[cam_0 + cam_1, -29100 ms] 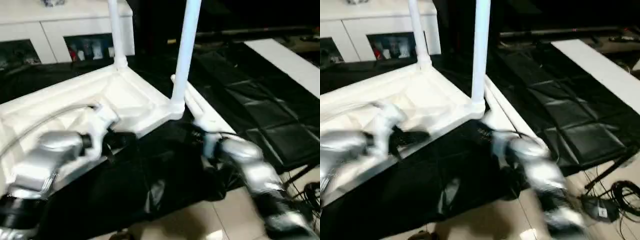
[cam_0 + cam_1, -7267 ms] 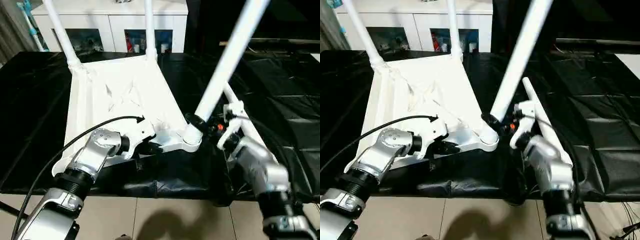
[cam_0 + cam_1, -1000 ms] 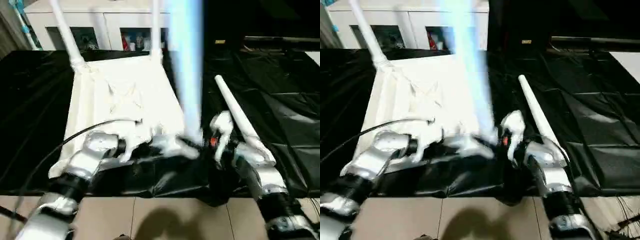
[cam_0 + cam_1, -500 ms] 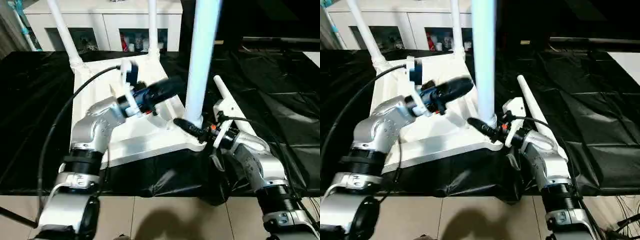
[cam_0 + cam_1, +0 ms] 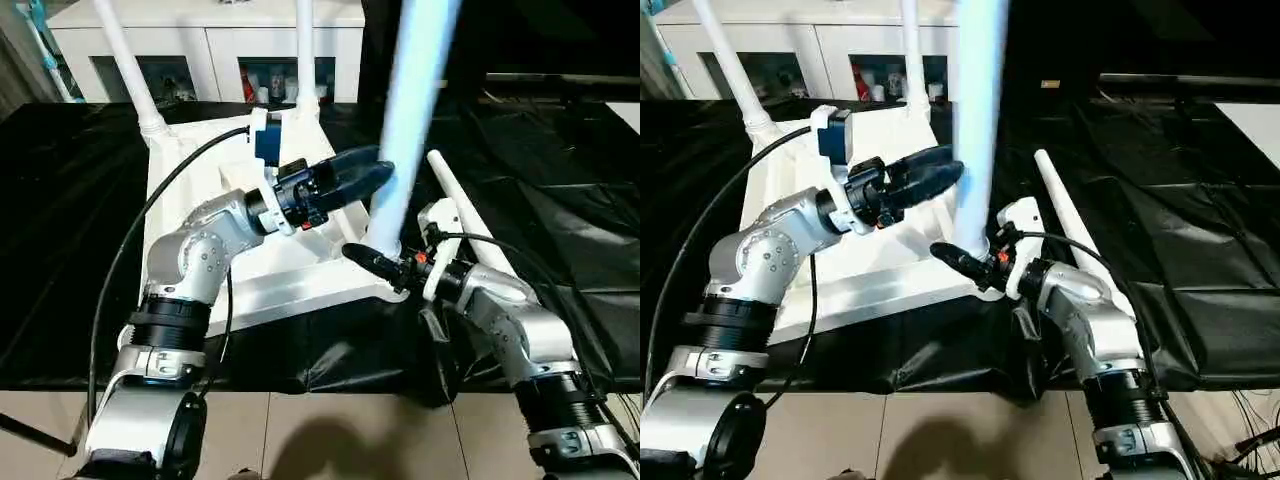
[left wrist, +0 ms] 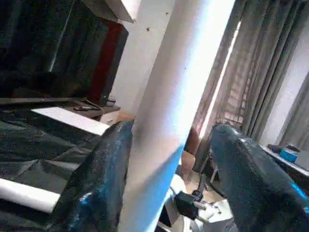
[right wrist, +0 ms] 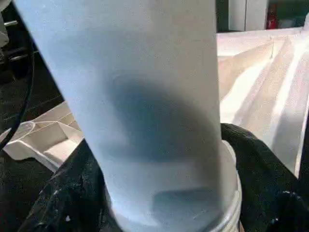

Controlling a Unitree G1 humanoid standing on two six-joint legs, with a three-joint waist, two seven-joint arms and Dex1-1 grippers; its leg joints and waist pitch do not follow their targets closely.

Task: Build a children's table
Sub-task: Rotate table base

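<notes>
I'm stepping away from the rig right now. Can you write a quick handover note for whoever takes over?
Left gripper: open, fingers either side of the third white tapered tube leg, partway up.
Right gripper: fingers around that leg's base at the near right socket.
White ribbed plastic tabletop: upside down on black sheeting.
Done: two far legs stand in sockets.
Left: seat the third leg; fit the fourth leg, lying beside the tabletop.

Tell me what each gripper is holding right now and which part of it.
Right gripper clasps the near leg at its base, just above the tabletop's corner socket. Left gripper has open jaws around the same leg higher up, not closed on it.
</notes>
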